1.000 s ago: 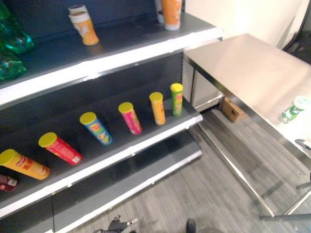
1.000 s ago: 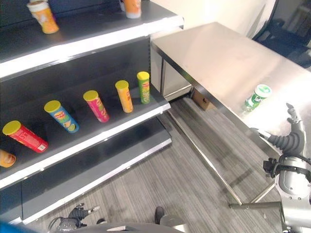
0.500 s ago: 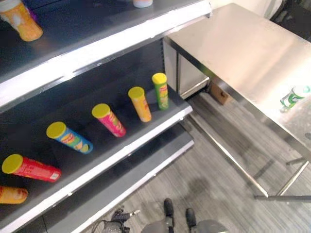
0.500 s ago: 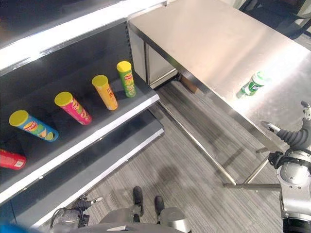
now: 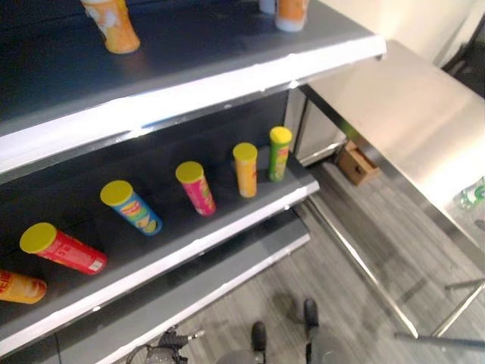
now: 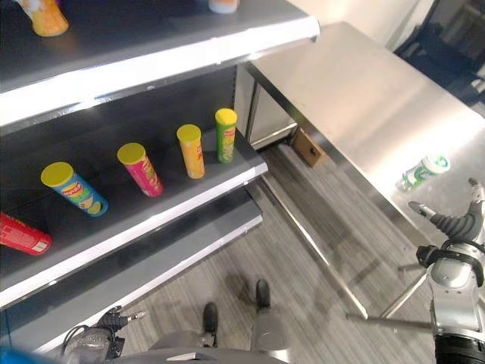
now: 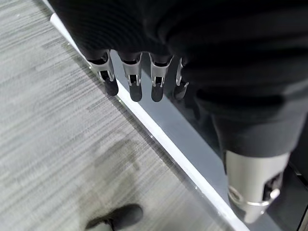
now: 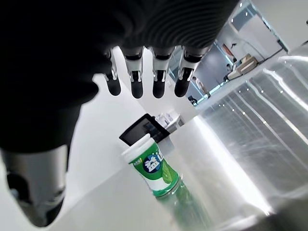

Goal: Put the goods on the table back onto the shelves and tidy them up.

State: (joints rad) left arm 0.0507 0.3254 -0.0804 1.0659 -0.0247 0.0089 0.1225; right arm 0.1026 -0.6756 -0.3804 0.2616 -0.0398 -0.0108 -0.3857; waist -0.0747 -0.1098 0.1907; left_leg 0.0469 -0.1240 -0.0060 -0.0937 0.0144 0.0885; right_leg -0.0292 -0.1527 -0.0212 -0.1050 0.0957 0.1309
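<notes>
Just ahead of the right hand point(image 6: 455, 224), fingers open, stands the green bottle point(image 8: 153, 167); a hasty reach could topple it off the table point(image 6: 356, 91)

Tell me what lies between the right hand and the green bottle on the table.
Nothing but bare steel table. In the right wrist view the open right hand hangs short of the green bottle, with no object between them.

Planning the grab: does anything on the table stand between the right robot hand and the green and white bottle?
Nothing visible does. The green and white bottle stands alone on the bare stainless steel table, and the right robot hand hangs open just short of it near the table's edge. The right wrist view shows open tabletop between fingers and bottle.
</notes>
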